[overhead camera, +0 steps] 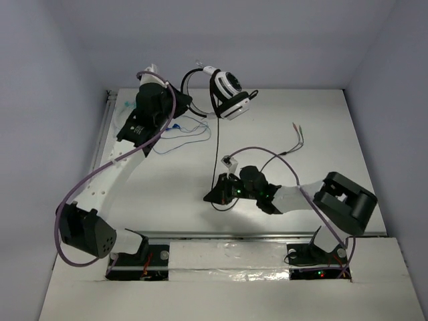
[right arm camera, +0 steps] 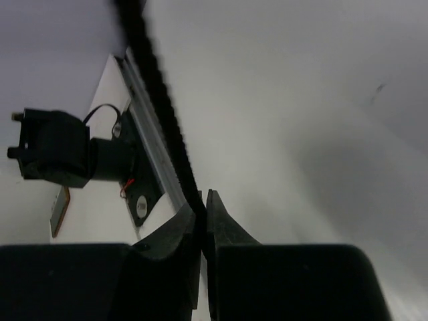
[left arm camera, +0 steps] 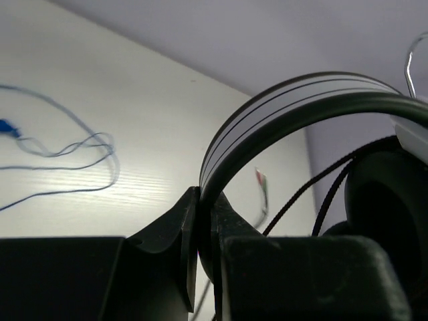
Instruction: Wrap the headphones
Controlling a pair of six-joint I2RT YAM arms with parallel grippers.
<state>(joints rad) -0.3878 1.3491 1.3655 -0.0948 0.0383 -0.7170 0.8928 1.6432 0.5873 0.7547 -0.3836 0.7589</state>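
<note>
The headphones (overhead camera: 229, 92), with a white band and black-and-white striped ear cups, are held up above the far side of the table. My left gripper (overhead camera: 185, 101) is shut on their headband (left arm camera: 281, 107), pinched between the fingers (left arm camera: 180, 221); one dark ear cup (left arm camera: 391, 194) shows at the right. Their thin black cable (overhead camera: 215, 150) hangs down to my right gripper (overhead camera: 215, 195), low over the table's middle. In the right wrist view, that gripper (right arm camera: 203, 204) is shut on the cable (right arm camera: 160, 114), which runs up and left from the fingertips.
A thin blue cable (overhead camera: 187, 130) lies looped on the table by the left arm, also in the left wrist view (left arm camera: 80, 150). A teal object (overhead camera: 124, 107) peeks out behind that arm. A thin cable end with red and green plugs (overhead camera: 297, 136) lies at the right.
</note>
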